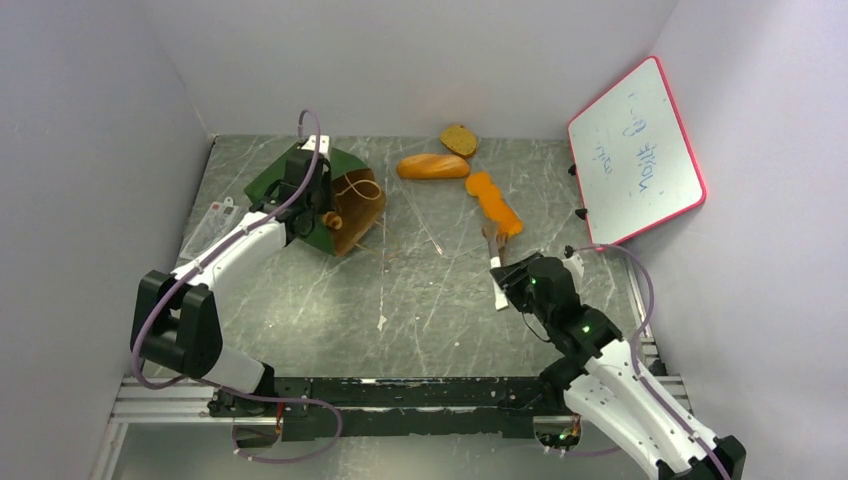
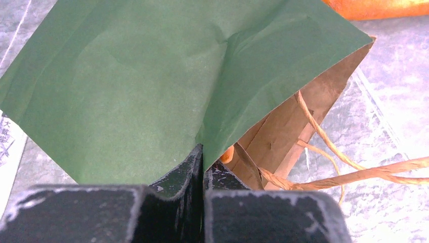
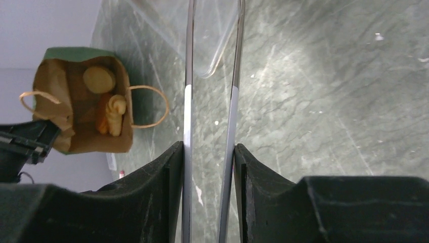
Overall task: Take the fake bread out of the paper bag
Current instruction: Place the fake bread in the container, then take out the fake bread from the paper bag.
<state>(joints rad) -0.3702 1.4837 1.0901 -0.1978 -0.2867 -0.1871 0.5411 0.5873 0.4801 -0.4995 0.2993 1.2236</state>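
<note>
The paper bag point(image 1: 345, 190) lies on its side at the back left, green outside, with its brown mouth open toward the right arm. My left gripper point(image 1: 318, 218) is shut on the bag's green edge point(image 2: 152, 86) near the mouth. In the right wrist view a round bun point(image 3: 99, 79) and a croissant point(image 3: 114, 114) lie inside the bag point(image 3: 55, 91). Outside it lie an oblong loaf point(image 1: 432, 166), a brown speckled slice point(image 1: 459, 139) and a long flat orange piece point(image 1: 493, 200). My right gripper point(image 1: 497, 262) is shut on white-handled tongs point(image 3: 188, 76), whose tips run out of the wrist view.
A pink-framed whiteboard point(image 1: 635, 150) leans against the right wall. A white printed packet point(image 1: 212, 222) lies by the left wall. A clear plastic sheet point(image 3: 212, 45) lies on the marble table point(image 1: 420, 310) between the bag and the breads. The bag's cord handles point(image 2: 354, 174) trail on the table.
</note>
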